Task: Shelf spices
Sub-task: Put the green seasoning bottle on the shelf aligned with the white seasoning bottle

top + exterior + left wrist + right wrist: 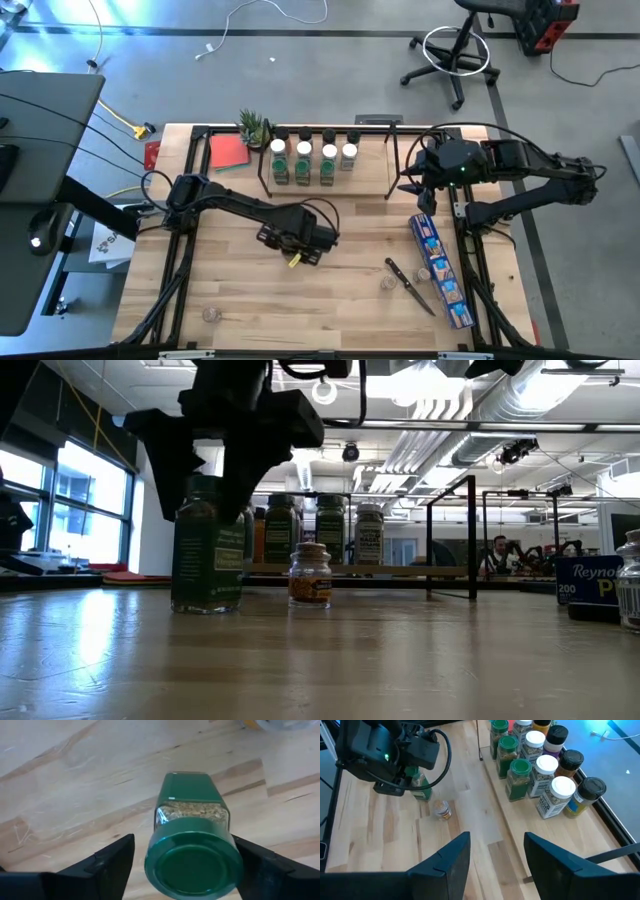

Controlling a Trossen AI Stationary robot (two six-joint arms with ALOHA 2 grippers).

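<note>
A jar with a green cap and a green label stands upright on the table, left of centre. My left gripper points down over it, open, with one finger on each side of the cap. Beside this jar stands a small orange jar. The shelf at the table's far edge carries several spices in rows. Raised at the shelf's right end, my right gripper is open with nothing between its fingers. My left gripper straddles the green jar's cap from above, fingers pointing down. One finger lies right against the cap's rim; whether it touches, I cannot tell. The other finger stands a little off the cap. The jar rests upright on the table.
A long blue box lies at the near right, with a black-handled utensil and two small jars beside it. Another jar sits near left. A red pad and a plant lie left of the shelf.
</note>
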